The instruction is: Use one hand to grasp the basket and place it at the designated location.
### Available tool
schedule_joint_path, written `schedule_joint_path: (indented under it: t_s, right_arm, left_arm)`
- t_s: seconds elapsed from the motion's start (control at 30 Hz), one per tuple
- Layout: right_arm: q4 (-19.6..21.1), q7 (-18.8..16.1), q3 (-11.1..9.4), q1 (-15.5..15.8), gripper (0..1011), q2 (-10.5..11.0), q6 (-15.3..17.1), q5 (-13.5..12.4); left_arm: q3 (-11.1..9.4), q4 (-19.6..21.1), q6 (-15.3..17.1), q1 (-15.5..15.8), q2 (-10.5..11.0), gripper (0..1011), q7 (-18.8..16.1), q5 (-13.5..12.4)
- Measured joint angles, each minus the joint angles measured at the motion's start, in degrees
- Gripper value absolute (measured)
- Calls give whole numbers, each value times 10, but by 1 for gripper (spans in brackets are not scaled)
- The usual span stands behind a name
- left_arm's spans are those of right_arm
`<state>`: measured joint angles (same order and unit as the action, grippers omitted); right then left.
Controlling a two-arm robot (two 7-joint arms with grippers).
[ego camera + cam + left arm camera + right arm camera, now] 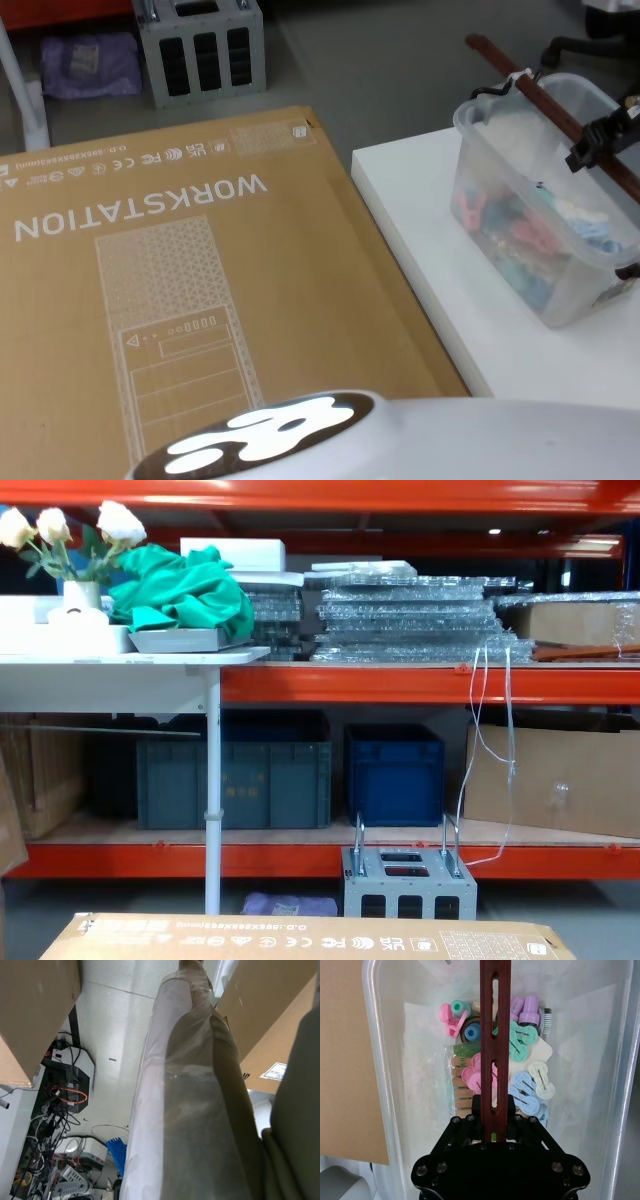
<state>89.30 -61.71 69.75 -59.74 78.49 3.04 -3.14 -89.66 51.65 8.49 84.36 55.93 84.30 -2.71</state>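
Observation:
The basket (520, 230) is a translucent whitish tub over the white table (430, 240) at my right. I cannot tell whether its base touches the table. Its long red-brown handle (560, 110) runs across the top. My right gripper (603, 137) comes in from the right edge and is shut on that bar. In the right wrist view the black fingers (475, 1110) clamp the slotted handle (495, 1035) from both sides, above the basket (395, 1060). Colourful plastic clips (525, 1075) lie in its bottom.
A big flat cardboard box marked WORKSTATION (180, 290) lies left of the table, almost against its edge. A grey metal frame (200, 45) stands on the floor behind it. Orange shelving with dark blue crates (395, 775) lies farther off. The left wrist view faces a plastic-wrapped column (190, 1110).

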Motion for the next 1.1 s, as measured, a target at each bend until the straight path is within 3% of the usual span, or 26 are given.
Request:
schedule_joint_path:
  t_s: [0.43,0.53,1.1]
  right_arm:
    - [-4,-5,2,4,225,-4,-3,-2]
    - [-3,-5,2,3,274,-4,-3,-2]
    - [-2,-5,3,2,814,-3,-3,-2]
  left_arm:
    - [0,0,0,0,0,0,0,0]
    - [0,0,0,0,0,0,0,0]
    - [0,0,0,0,0,0,0,0]
